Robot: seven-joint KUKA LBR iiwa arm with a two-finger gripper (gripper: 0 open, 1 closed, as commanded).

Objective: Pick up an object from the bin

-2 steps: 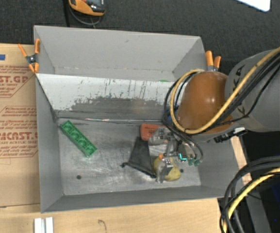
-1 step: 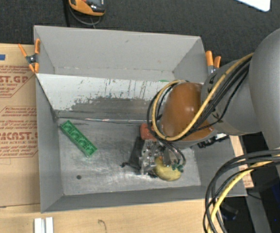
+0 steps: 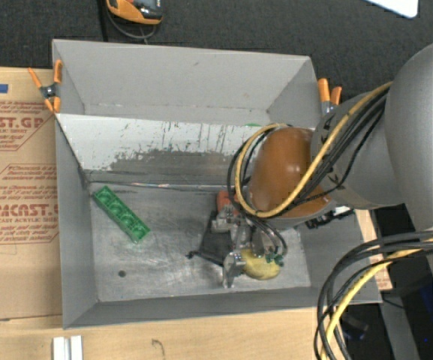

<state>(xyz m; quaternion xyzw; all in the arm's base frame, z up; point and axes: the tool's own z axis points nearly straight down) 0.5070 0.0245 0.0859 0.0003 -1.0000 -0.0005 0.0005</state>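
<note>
My gripper [image 3: 233, 261] is low in the bin's front right corner, under the orange wrist cover. Right beside it, on its right, lies a rounded yellow thing [image 3: 263, 268] with a bit of green on top. A flat black piece [image 3: 213, 247] lies against the gripper's left side, partly hidden by it. A small red-orange thing [image 3: 222, 199] peeks out just behind the gripper, near the back wall.
A long green studded brick [image 3: 120, 214] lies slanted on the floor at the bin's left, well away from the gripper. The arm and its cables cover the bin's right side. The front wall stands close to the gripper.
</note>
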